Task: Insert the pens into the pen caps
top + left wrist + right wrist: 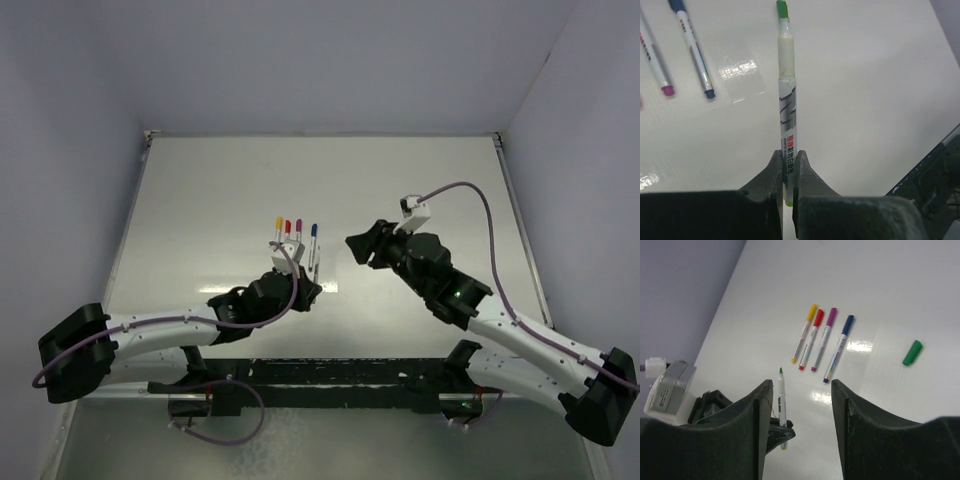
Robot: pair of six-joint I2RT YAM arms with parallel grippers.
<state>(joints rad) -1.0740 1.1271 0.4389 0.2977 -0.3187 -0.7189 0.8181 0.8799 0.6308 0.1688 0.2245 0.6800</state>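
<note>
The left gripper (788, 162) is pressed shut on the rear end of the green pen (786, 100), whose uncapped green tip is pointed away from the fingers. The right gripper (802, 385) is about half open, with nothing between its fingers, above the middle of the desk (200, 180). Just beyond the left gripper, toward the far edge, the yellow pen (804, 333), the red pen (811, 339), the purple pen (824, 339) and the blue pen (838, 348) are laid side by side, all capped. The green cap (912, 352) is seen lying alone, well apart from the row on the blue pen's side.
</note>
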